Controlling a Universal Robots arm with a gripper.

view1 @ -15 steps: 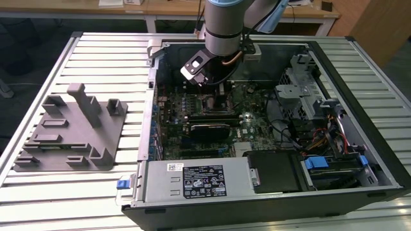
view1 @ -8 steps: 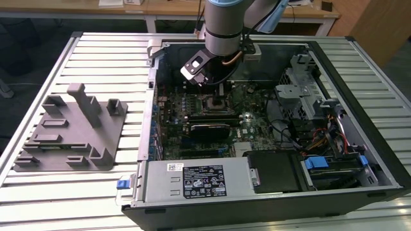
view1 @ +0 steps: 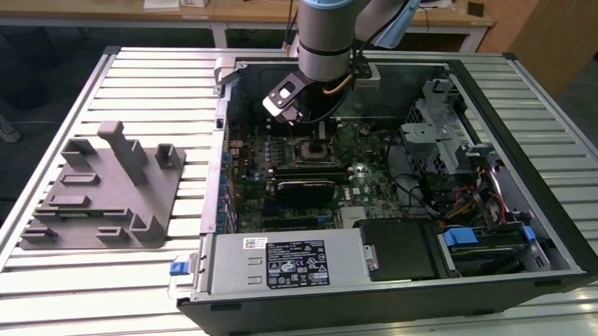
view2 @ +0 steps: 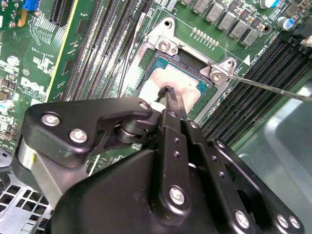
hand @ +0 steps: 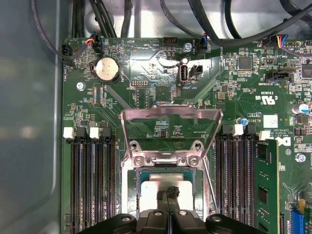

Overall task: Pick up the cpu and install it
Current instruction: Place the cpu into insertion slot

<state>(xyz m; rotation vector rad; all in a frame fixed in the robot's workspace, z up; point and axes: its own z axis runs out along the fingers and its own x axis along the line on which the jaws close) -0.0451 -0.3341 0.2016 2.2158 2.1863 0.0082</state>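
Black label (view1: 299, 264) with white print on the power supply (view1: 234, 269), small white sticker (view1: 254, 243) beside it; both too fine to read. White silkscreen lettering (hand: 265, 96) on the motherboard (hand: 146, 63), plus a white tag (hand: 271, 121) near the RAM slots (hand: 239, 170).

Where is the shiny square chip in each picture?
Exterior view: too small to tell; look at the socket below the gripper.
First wrist view: the cpu lies in the socket, beneath the gripper.
Second wrist view: the cpu, same place, beneath the gripper.
Shared landmark: the socket.
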